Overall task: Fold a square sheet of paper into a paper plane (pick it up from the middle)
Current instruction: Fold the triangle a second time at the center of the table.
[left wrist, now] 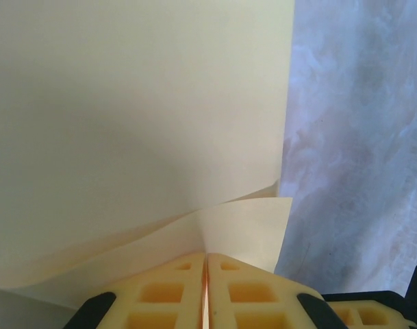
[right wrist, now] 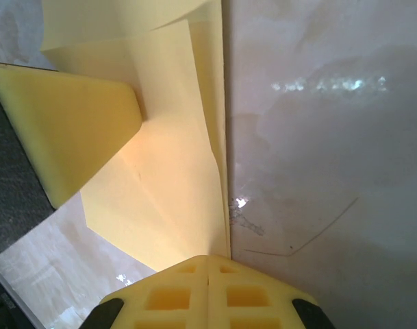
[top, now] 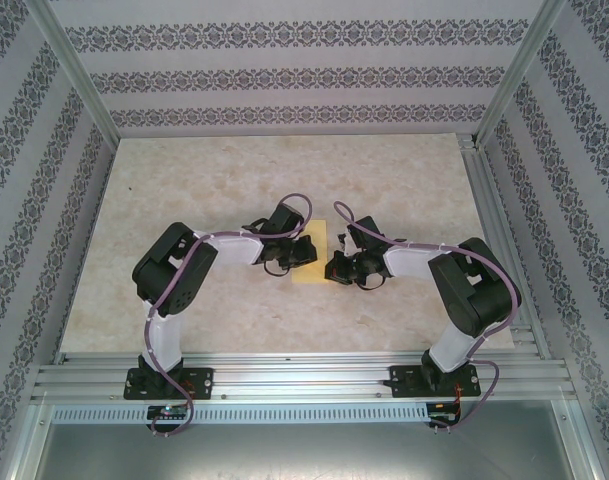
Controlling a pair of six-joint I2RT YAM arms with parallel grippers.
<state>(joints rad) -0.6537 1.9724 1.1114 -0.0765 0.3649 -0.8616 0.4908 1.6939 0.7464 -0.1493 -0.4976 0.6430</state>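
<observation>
Square sheet of paper (top: pixel 310 272) mid-fold. Top view: it lies at the middle of the worktop (top: pixel 284 170), between the left tool (top: pixel 302 252) and the right tool (top: pixel 334 268), which meet it from opposite sides. Left wrist view: the left tool (left wrist: pixel 206 264) is slightly open at a raised flap of the sheet, whose main layer spreads ahead. Right wrist view: the right tool (right wrist: pixel 208 264) is clenched, apparently nipping the sheet's edge; a finger of the left tool (right wrist: pixel 71 130) rests on the layered paper. The step in hand is judged to be a fold. The next move calls for carrying the flap over squarely, then pressing the crease.
</observation>
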